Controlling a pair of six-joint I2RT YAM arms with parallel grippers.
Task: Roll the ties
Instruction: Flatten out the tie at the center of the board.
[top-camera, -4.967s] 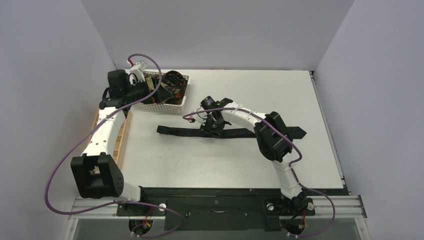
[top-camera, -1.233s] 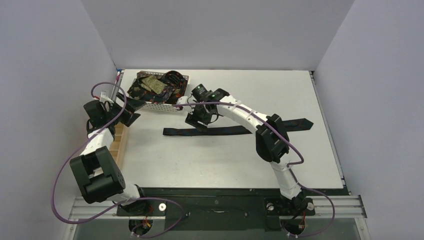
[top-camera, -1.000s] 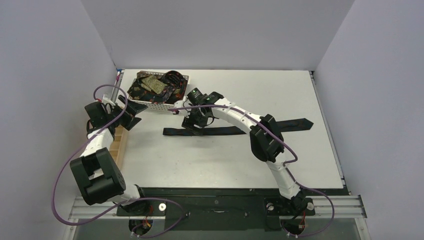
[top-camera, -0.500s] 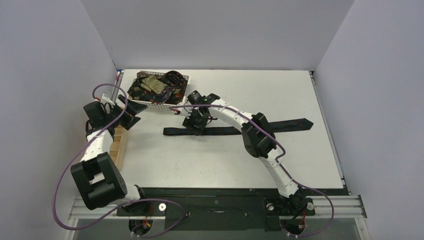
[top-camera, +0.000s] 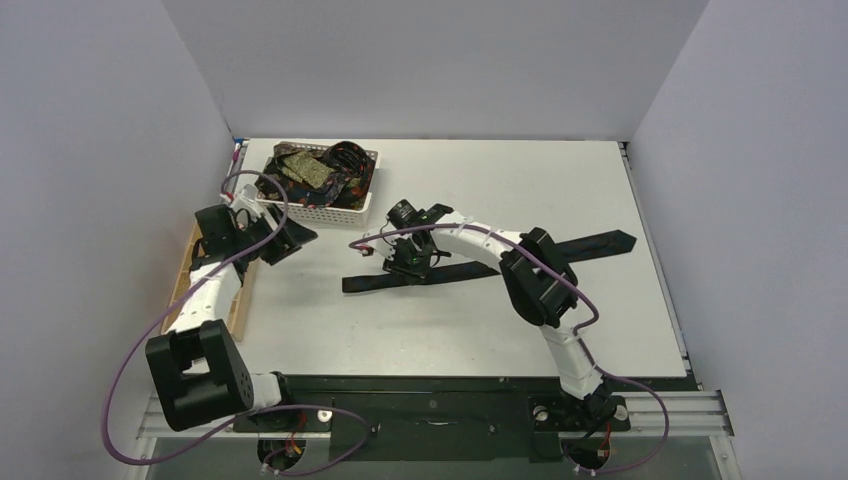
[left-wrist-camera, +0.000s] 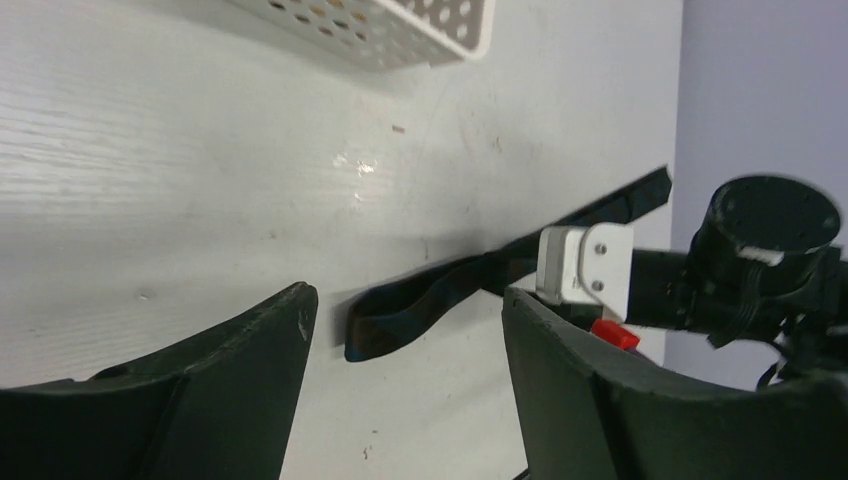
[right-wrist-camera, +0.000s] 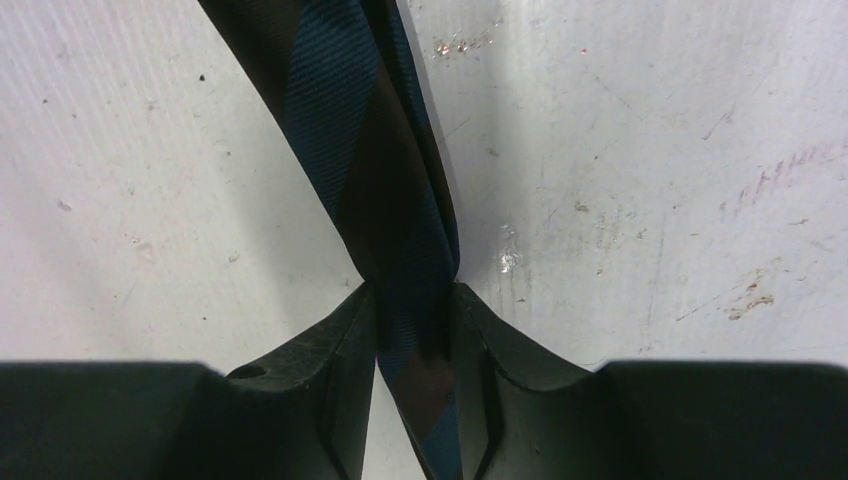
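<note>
A long dark tie with blue stripes (top-camera: 590, 243) lies flat across the middle of the table, running left to right. My right gripper (top-camera: 408, 265) is shut on it a little in from its left end. The right wrist view shows the tie (right-wrist-camera: 370, 150) pinched between the two fingers of this gripper (right-wrist-camera: 412, 296). My left gripper (top-camera: 295, 240) hovers open to the left of the tie, apart from it. In its wrist view, the tie's curled end (left-wrist-camera: 400, 310) lies ahead of the gripper (left-wrist-camera: 408, 298). More patterned ties (top-camera: 310, 170) are piled in the basket.
The white lattice basket (top-camera: 330, 210) stands at the back left, just behind the left gripper; its corner (left-wrist-camera: 400, 35) shows in the left wrist view. A pale wooden tray (top-camera: 186, 280) runs along the left edge under the left arm. Grey walls enclose three sides.
The right gripper has closed on the tie and dragged its left end a little right and nearer. The left arm has come nearer and lower, with its jaws somewhat narrower.
</note>
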